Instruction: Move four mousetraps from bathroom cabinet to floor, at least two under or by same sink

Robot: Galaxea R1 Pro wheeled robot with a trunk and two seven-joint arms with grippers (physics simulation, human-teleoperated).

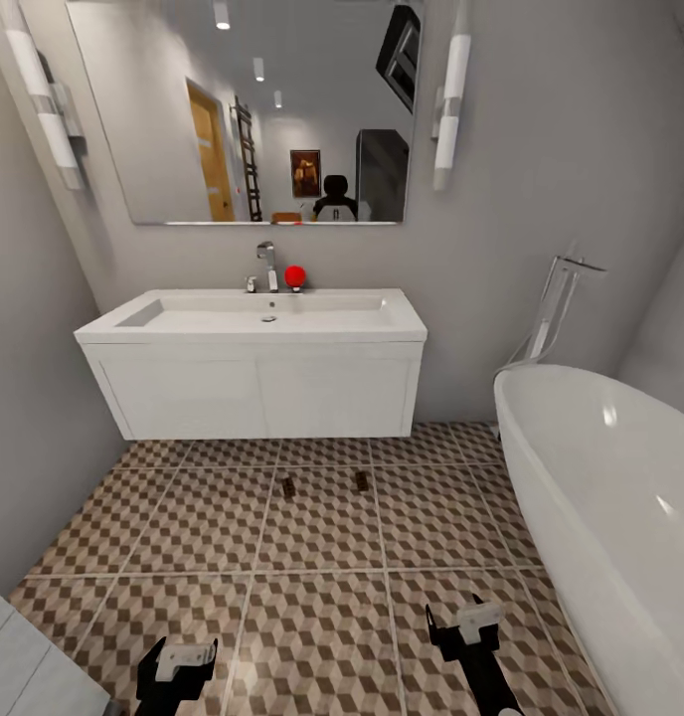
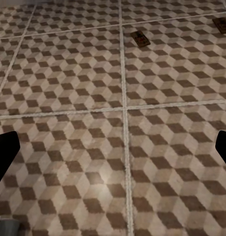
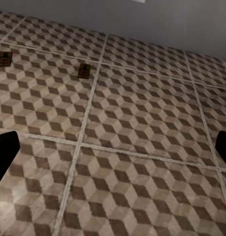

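Note:
Two mousetraps lie on the cube-patterned bathroom floor (image 1: pixel 322 617) just in front of the sink (image 1: pixel 253 316): one mousetrap (image 1: pixel 288 487) to the left, the other mousetrap (image 1: pixel 361 481) to the right. They show again as small tan boards in the left wrist view (image 2: pixel 140 39) (image 2: pixel 221 25) and the right wrist view (image 3: pixel 4 60) (image 3: pixel 84 71). My left gripper (image 1: pixel 179 658) and right gripper (image 1: pixel 467 619) hang low over the tiles, well short of the traps. Both are open and hold nothing. The orange-wood cabinet is out of view.
A white oval bathtub (image 1: pixel 610 497) fills the right side, with a floor-standing tap (image 1: pixel 556 298) behind it. A white object (image 1: pixel 24 656) sits at the lower left. Grey walls close in on the left and behind. A red ball (image 1: pixel 295 275) rests by the faucet (image 1: pixel 268 265).

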